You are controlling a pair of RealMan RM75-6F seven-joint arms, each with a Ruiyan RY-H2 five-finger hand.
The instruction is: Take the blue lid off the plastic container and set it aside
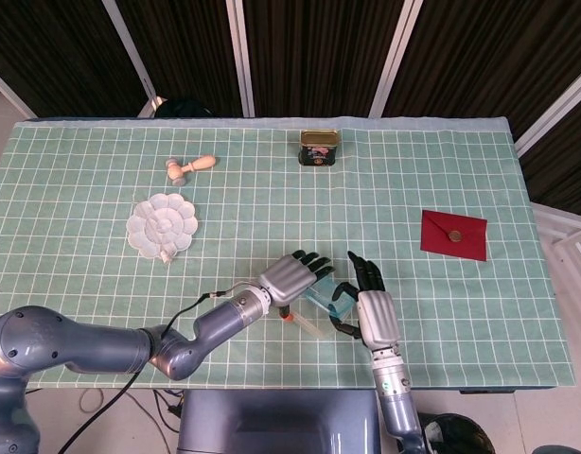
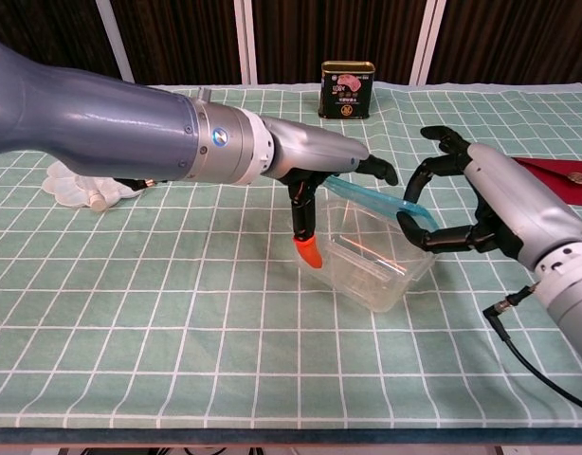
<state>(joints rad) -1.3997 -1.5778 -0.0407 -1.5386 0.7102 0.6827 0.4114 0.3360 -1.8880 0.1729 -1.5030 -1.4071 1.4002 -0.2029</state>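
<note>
The clear plastic container stands on the checked cloth near the table's front edge. The blue lid is off its rim and tilted, its left end high and its right end low. My left hand is open at the lid's raised left end, fingers spread over it and the orange-tipped thumb hanging at the container's left corner. My right hand holds the lid's low right end, thumb under it and fingers curled over it. In the head view the lid shows between the left hand and the right hand.
A tin can stands at the back middle. A red envelope lies to the right. A white flower-shaped dish and a wooden gavel lie to the left. A black cable trails from my right wrist.
</note>
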